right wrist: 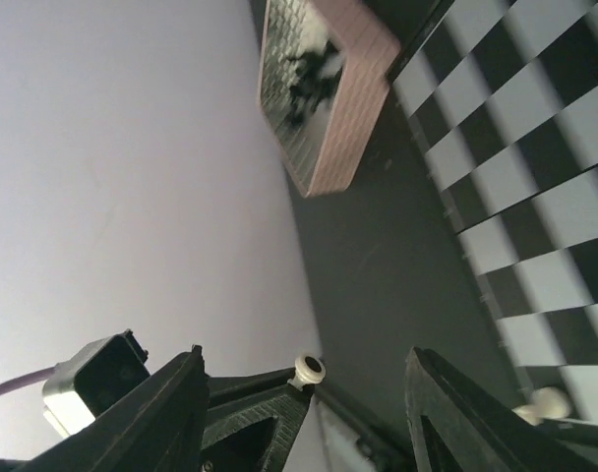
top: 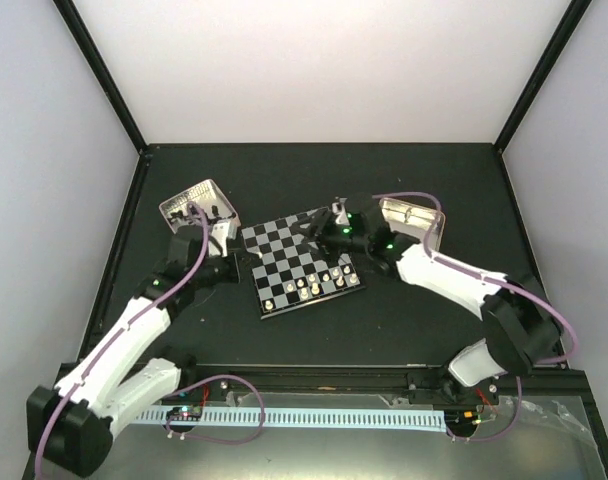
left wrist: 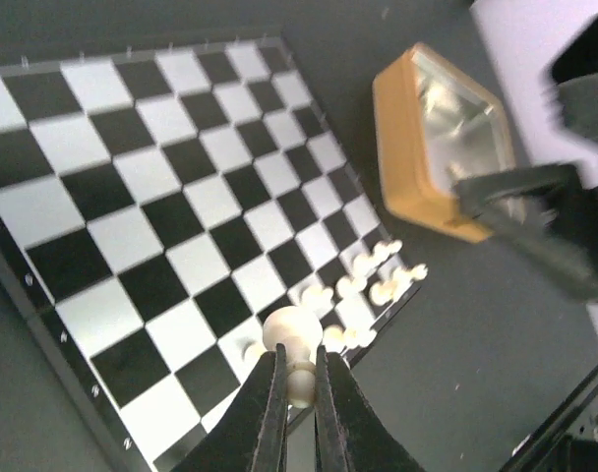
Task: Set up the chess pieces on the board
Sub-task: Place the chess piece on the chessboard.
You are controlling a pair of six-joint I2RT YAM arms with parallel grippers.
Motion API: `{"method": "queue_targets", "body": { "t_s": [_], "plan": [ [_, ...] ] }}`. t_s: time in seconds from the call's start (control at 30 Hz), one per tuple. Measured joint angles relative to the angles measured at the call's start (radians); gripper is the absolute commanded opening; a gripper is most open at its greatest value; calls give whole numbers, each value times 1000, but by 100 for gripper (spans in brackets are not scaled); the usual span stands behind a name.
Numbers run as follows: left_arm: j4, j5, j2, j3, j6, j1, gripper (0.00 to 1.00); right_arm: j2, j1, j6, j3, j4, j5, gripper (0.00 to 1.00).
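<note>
While white walls (top: pixel 324 70) ring black table (top: pixel 404 310), left tool (left wrist: pixel 300 369) clamps cream piece (left wrist: pixel 292 329); right tool (right wrist: pixel 304 366) apart.

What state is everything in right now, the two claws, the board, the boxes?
Left gripper, shut on a cream-white piece.
Right gripper, open, empty.
Board, partly set: cream-white row along near side.
Tan box, open.
Pinkish tray, open, dark pieces inside.

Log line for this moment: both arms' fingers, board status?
left fingers: shut on white pawn | right fingers: open, empty | board: white pieces along near edge | black pieces: in pink tray
</note>
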Motion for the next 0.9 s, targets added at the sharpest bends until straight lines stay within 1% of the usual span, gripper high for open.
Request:
{"method": "queue_targets", "body": {
  "t_s": [0.13,0.27,0.37,0.5,0.67,0.9],
  "plan": [
    [-165,0,167,106,54,-27,2,-104,-62,-148,-45,-136,95,56],
    [-299,-35,349,213,106,-105,2,-187,-101,-269,-69,-270,222,56],
    [-375,-70,483,298,135,-159,2,-248,-124,-344,-80,-359,323,56],
    [-447,-112,626,364,163,-207,1,-282,-151,-413,-80,-423,416,56],
    [-500,-139,712,381,181,-226,1,-284,-177,-466,-80,-476,477,56],
    [-516,-147,788,423,188,-231,2,-278,-192,-491,-87,-482,486,56]
  ]
}}
